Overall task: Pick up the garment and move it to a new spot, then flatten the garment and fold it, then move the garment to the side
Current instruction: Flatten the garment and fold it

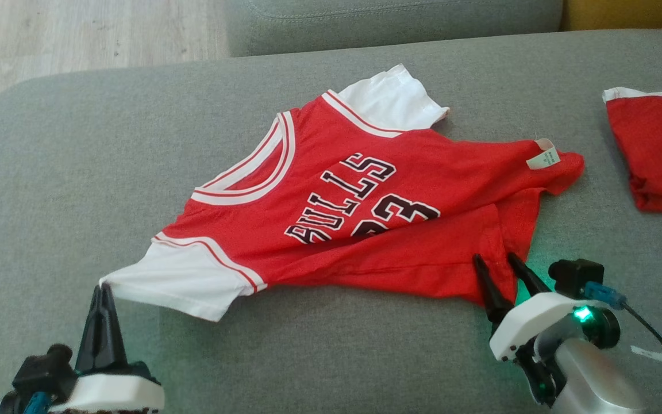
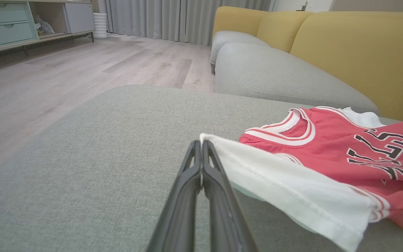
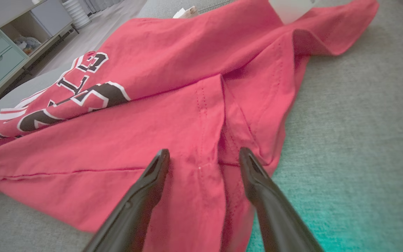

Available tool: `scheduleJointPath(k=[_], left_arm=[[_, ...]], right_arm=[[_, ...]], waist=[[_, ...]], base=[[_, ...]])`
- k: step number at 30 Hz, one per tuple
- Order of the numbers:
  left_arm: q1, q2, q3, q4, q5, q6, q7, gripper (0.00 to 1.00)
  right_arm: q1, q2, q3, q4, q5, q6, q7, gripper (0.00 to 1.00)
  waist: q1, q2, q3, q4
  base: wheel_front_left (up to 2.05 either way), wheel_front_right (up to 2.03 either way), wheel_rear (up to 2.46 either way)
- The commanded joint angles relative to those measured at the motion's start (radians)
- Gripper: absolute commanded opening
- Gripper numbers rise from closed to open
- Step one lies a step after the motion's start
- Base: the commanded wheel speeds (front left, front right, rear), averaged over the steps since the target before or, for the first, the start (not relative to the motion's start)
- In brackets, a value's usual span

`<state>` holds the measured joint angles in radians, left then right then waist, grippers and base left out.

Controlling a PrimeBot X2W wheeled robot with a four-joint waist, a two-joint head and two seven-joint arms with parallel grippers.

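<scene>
While red-and-white fabric jersey (image 1: 423,172) lies rumpled on grey fabric cushion (image 1: 78,172), left gripper (image 1: 103,287) pinches its near-left sleeve tip, right gripper (image 1: 494,257) stands spread over near-right hem — risk: slim pinch may slip, doubled hem may bunch.

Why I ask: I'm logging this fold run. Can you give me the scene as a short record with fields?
surface: grey fabric sofa cushion
garment: red short-sleeved jersey with white sleeves and black lettering, lying front up, lower part creased and folded over
left gripper: jaws shut on the corner of the near white sleeve
right gripper: jaws open over the jersey's lower hem corner
other: second red garment with white trim, apart at the right edge
</scene>
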<state>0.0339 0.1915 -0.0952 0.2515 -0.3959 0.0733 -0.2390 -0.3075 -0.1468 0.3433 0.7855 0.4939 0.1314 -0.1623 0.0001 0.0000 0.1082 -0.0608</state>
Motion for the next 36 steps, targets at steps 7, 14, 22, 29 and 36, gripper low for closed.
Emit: scheduleJointPath(k=[7, 14, 22, 29, 36], left_arm=[[-0.053, 0.01, 0.024, -0.024, -0.008, 0.006, -0.009, 0.0], [-0.051, 0.014, 0.023, -0.017, -0.008, 0.008, -0.011, 0.0], [-0.043, 0.01, 0.023, -0.026, -0.013, 0.008, -0.015, 0.0], [-0.072, 0.015, 0.034, -0.161, -0.04, -0.021, -0.012, 0.0], [-0.248, 0.025, 0.027, -0.378, -0.079, -0.04, 0.064, 0.0]], right_arm=[[-0.035, -0.003, 0.019, 0.009, -0.02, -0.001, -0.013, 0.35], [-0.028, 0.005, 0.005, 0.015, -0.044, -0.001, -0.014, 0.23], [0.004, 0.0, -0.03, -0.026, -0.082, -0.001, -0.013, 0.0], [0.076, -0.076, -0.094, -0.25, -0.125, -0.001, 0.031, 0.0], [0.063, -0.209, -0.193, -0.686, -0.149, -0.001, 0.199, 0.0]], waist=[[-0.0001, 0.0, 0.001, -0.001], [-0.0001, 0.0, -0.005, -0.007], [-0.0001, 0.0, -0.046, -0.012], [-0.0001, 0.0, -0.137, -0.016], [-0.0001, 0.0, -0.194, -0.04]], base=[[0.0, 0.0, 0.0], [0.0, 0.0, 0.0], [0.0, 0.0, 0.0], [0.0, 0.0, 0.0], [0.0, 0.0, 0.0]])
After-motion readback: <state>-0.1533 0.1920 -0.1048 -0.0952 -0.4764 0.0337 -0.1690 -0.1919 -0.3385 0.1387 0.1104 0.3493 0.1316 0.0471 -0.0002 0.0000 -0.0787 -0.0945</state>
